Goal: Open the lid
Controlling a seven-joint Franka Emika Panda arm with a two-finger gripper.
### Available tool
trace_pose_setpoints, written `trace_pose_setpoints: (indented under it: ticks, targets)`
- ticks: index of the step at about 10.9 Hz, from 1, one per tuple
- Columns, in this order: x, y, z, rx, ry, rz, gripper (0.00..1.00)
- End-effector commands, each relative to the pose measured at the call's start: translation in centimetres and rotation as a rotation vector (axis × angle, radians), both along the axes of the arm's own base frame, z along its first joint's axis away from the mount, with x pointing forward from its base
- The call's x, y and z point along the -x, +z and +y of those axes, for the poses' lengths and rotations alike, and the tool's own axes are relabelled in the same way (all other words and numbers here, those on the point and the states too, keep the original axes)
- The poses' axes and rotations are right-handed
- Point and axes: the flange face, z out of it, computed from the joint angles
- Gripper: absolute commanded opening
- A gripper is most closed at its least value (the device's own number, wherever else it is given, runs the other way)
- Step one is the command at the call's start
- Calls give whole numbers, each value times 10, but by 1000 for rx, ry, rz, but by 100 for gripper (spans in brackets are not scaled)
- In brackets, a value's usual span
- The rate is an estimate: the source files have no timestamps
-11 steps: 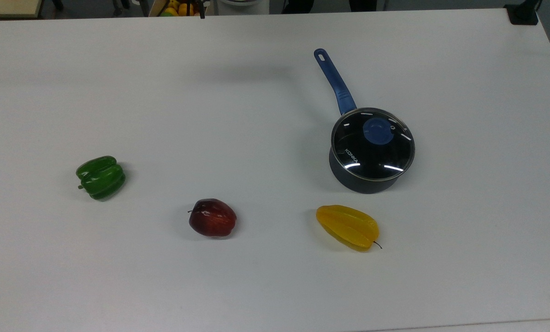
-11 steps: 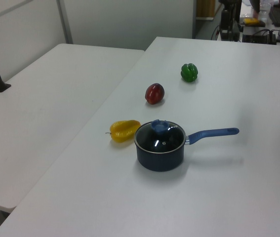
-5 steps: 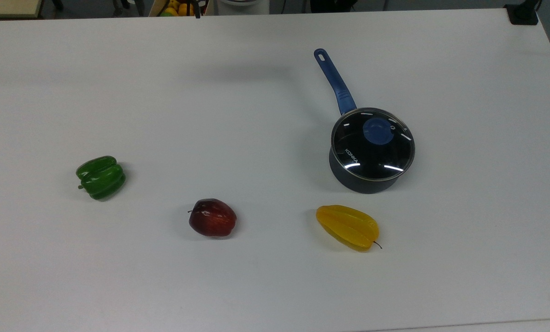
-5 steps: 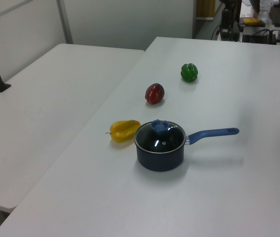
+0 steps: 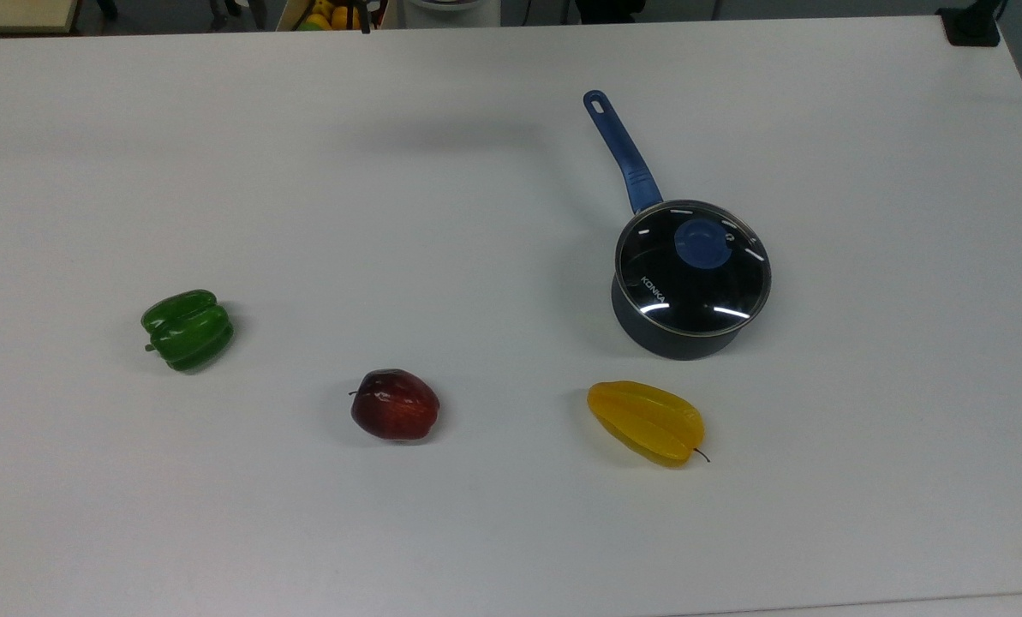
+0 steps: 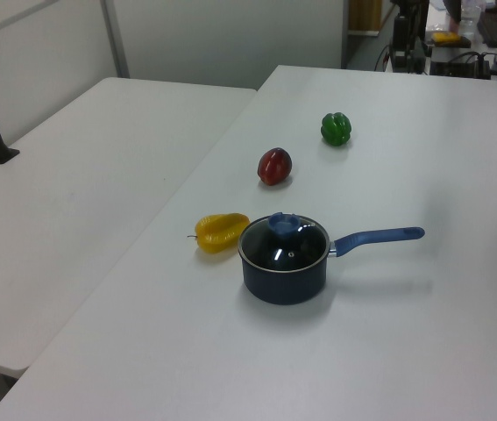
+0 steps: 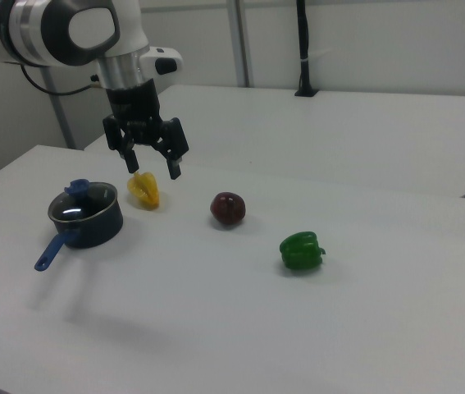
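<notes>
green pepper (image 5: 188,329), red apple (image 5: 395,404), yellow starfruit (image 5: 645,422), dark saucepan (image 5: 673,336), white table (image 5: 391,214)

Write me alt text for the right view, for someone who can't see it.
A robot arm's open pincer hangs above a white table, away from the dark saucepan, whose glass lid is still on. To the right view's right of the pan lie a yellow fruit, a red apple and a green pepper.
</notes>
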Motion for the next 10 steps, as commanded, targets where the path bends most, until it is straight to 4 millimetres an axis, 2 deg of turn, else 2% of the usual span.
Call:
trace_pose_setpoints:
  ticks: [1, 7, 10]
  targets:
    - [4, 4, 2, -13, 29, -6, 100]
    - [5, 4, 1, -13, 21, -3, 100]
    - [6, 5, -9, -12, 9, -3, 100]
